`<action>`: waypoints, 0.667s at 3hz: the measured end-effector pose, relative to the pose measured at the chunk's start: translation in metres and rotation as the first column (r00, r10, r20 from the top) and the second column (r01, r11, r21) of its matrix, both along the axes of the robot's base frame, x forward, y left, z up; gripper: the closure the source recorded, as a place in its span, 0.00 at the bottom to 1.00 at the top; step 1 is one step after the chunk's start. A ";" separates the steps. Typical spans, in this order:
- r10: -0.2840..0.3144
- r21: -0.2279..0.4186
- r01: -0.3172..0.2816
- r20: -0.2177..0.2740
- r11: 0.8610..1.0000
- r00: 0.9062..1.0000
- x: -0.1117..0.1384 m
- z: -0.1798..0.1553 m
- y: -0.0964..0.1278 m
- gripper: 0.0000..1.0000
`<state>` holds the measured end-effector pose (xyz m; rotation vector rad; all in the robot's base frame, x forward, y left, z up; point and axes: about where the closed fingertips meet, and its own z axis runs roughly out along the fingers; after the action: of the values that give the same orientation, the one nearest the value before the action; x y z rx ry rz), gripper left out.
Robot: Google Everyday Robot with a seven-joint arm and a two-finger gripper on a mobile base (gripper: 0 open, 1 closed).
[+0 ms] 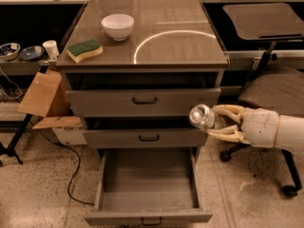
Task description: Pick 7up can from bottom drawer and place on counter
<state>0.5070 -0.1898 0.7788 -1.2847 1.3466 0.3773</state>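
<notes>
Camera view showed the bottom drawer [147, 194] nearest, pulled fully out below the counter [190, 51], its grey floor bare. That fits a can already taken out.

The gripper [216, 121] hung below the counter's front right corner, level with the gap between the two upper drawers and off their right edge. Its jaws were clamped on the 7up can [201, 116]. The can lay on its side in the grip, one shiny end turned outward. A sideways hold like this probably suited reaching into a low box. I judged the can would need turning upright before it could stand on the counter.

The middle drawer [148, 137] and top drawer [145, 101] sat nearly shut under the counter, so they left the way up clear.

The counter was glossy and flat, with a bright ring reflection [175, 31] across its right half. A white bowl [118, 26] and a green-and-yellow sponge [85, 49] occupied the counter's left side, so the right half seemed the natural landing spot.

An office chair [278, 91] stood right of the counter, a cardboard box [45, 94] left of it, over speckled flooring [38, 194].
</notes>
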 end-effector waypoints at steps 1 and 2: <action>0.033 0.025 -0.036 0.118 0.999 0.992 0.001 0.091 0.048 1.00; 0.033 0.026 -0.036 0.118 0.999 0.992 0.001 0.091 0.048 1.00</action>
<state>0.5077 -0.1422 0.8701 -1.2887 1.2171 0.3376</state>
